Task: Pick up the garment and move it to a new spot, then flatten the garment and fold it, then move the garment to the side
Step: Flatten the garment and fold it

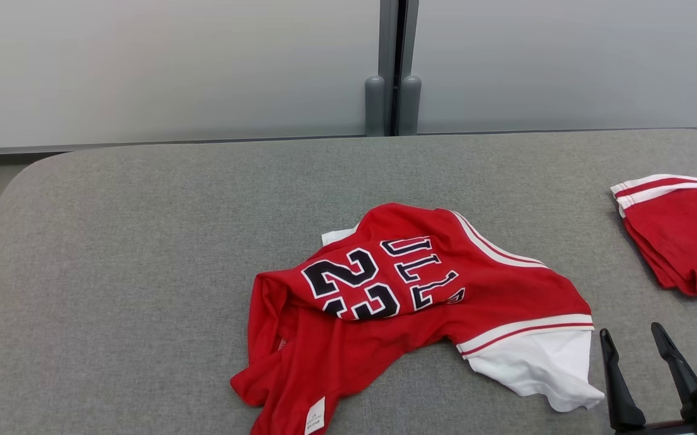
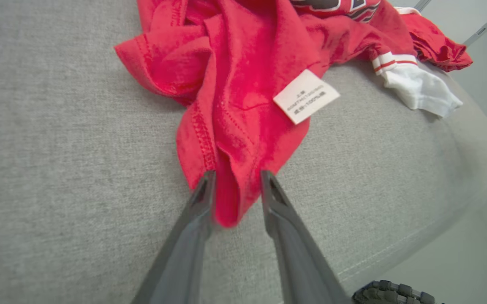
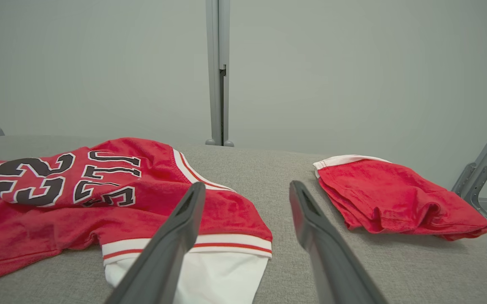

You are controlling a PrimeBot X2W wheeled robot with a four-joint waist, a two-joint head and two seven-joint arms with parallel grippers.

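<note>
- Garment (image 1: 421,290) crumpled mid-surface (image 1: 142,272), hem at near edge; open room toward left edge.
- Left claw (image 2: 238,174) narrowly parted, hem fold between.
- Right claw (image 1: 630,328) wide, empty, near folded red cloth (image 1: 680,235) at right edge.

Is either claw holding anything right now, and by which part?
Right claw: nothing. Left claw straddles a hem fold of the crumpled red jersey; whether it grips cannot be told.

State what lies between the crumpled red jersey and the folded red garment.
Bare grey tabletop lies between the jersey and the folded garment; the head view shows it.
</note>
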